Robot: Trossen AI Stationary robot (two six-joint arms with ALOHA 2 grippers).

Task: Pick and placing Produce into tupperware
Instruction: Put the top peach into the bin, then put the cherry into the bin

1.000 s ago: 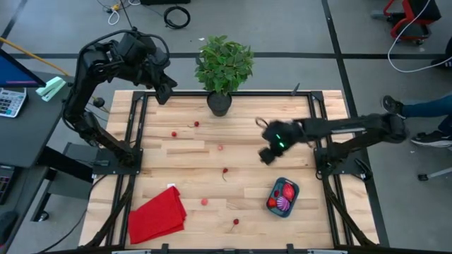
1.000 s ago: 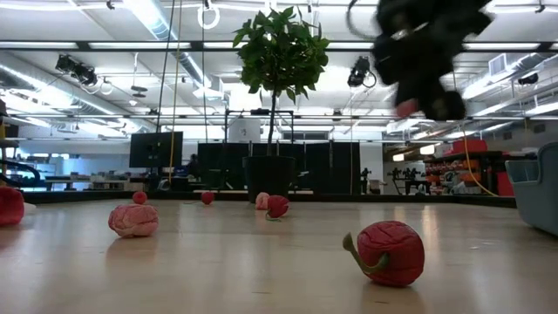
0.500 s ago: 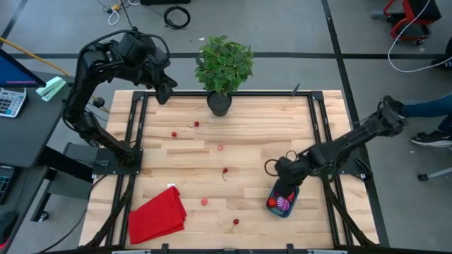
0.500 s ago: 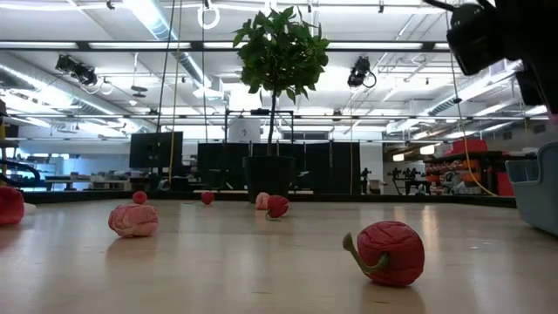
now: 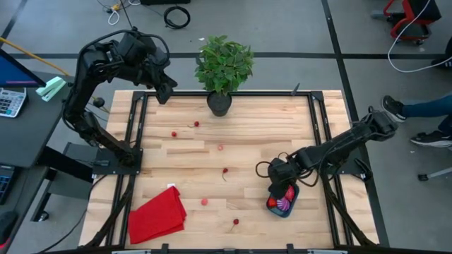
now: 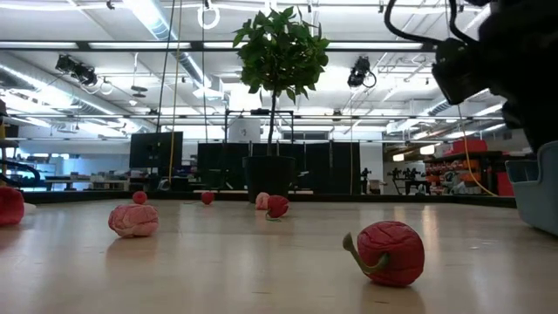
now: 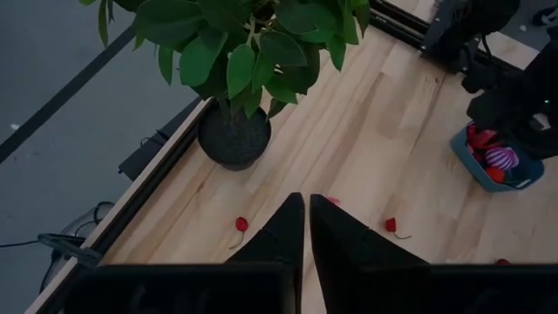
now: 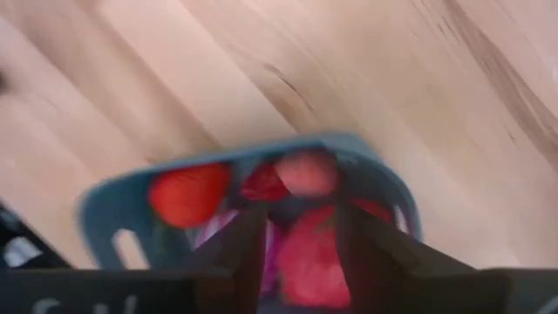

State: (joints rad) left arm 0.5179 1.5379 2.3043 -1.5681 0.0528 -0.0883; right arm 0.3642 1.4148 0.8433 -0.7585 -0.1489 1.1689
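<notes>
The right gripper [image 5: 282, 189] hangs right over the tupperware [image 5: 272, 205], fingers apart, with a pink piece [image 8: 305, 172] between and beyond them among the produce already inside. Judged as the drop: lift straight up, clear of the rim. The left gripper [image 5: 167, 90], fingers together, waits far off by the plant pot [image 5: 219, 104].

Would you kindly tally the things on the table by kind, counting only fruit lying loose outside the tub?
Loose fruit pieces: 6
Teal tub: 1
Red cloth: 1
Potted plant: 1
Total: 9
The right gripper hovers over the tub; the left gripper waits by the plant.
</notes>
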